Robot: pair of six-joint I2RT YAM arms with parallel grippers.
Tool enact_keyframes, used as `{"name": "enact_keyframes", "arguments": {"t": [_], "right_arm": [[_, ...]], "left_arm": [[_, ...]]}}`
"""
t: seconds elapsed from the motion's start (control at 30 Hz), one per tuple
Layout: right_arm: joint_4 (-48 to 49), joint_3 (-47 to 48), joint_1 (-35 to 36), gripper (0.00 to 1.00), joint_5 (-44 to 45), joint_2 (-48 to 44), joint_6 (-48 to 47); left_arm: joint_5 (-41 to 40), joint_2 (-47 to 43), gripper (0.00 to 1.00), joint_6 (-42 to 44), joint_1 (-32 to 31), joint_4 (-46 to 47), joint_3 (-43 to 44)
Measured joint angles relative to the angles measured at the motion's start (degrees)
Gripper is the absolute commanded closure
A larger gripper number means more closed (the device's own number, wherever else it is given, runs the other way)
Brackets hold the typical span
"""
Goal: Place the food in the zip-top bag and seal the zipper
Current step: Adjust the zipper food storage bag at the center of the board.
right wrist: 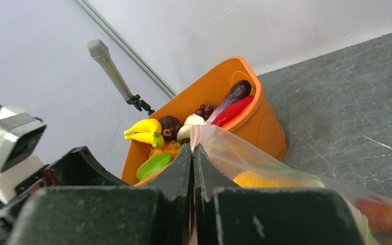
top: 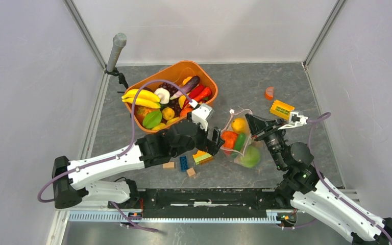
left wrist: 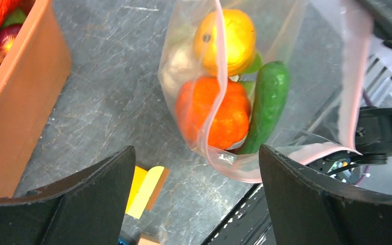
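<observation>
The clear zip-top bag [top: 245, 148] lies right of centre, holding an orange fruit [left wrist: 224, 41], an orange-red piece [left wrist: 214, 112] and a green cucumber [left wrist: 268, 102]. Its pink zipper [left wrist: 354, 76] runs along the mouth edge. My left gripper [top: 217, 141] hangs open just left of the bag with nothing between its fingers; in the left wrist view the left gripper [left wrist: 196, 196] sits above toy blocks on the table below the bag's corner. My right gripper [top: 250, 122] is shut on the bag's pink edge [right wrist: 196, 133]; the right gripper [right wrist: 192, 150] shows pressed jaws. More food fills the orange tub [top: 210, 81].
Small coloured blocks [top: 184, 163] lie under my left forearm, with a yellow and orange one [left wrist: 145, 189] between the left fingers' view. An orange half-disc [top: 269, 93] and a yellow block [top: 282, 108] sit at the right. A microphone [top: 115, 51] stands back left. Walls close three sides.
</observation>
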Motion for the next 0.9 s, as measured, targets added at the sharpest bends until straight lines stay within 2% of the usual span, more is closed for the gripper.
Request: {"name": "enact_keyframes", "arguments": {"t": [0.17, 0.37, 0.47, 0.53, 0.6, 0.73, 0.9], "right_arm": [[0.31, 0.00, 0.00, 0.95, -0.44, 0.79, -0.09], [0.31, 0.00, 0.00, 0.95, -0.57, 0.81, -0.59], [0.31, 0.00, 0.00, 0.95, -0.57, 0.76, -0.90], [0.28, 0.00, 0.00, 0.95, -0.57, 0.76, -1.11], [0.28, 0.00, 0.00, 0.95, -0.57, 0.76, -1.31], [0.26, 0.00, 0.00, 0.92, -0.57, 0.76, -1.66], [-0.13, 0.76, 0.00, 0.84, -4.22, 1.16, -6.97]], "left_arm": [[2.99, 1.38, 0.16, -0.63, 2.97, 0.46, -1.68], [8.20, 3.74, 0.37, -2.97, 6.27, 4.52, -3.50], [10.12, 5.73, 0.52, -4.61, 7.19, 7.02, -3.93], [11.41, 6.23, 0.69, -5.18, 7.43, 8.28, -4.33], [12.85, 6.45, 0.81, -5.84, 7.45, 9.57, -4.52], [14.40, 6.45, 0.97, -6.23, 7.45, 11.23, -4.52], [14.45, 6.43, 0.98, -6.10, 7.67, 11.15, -4.50]]}}
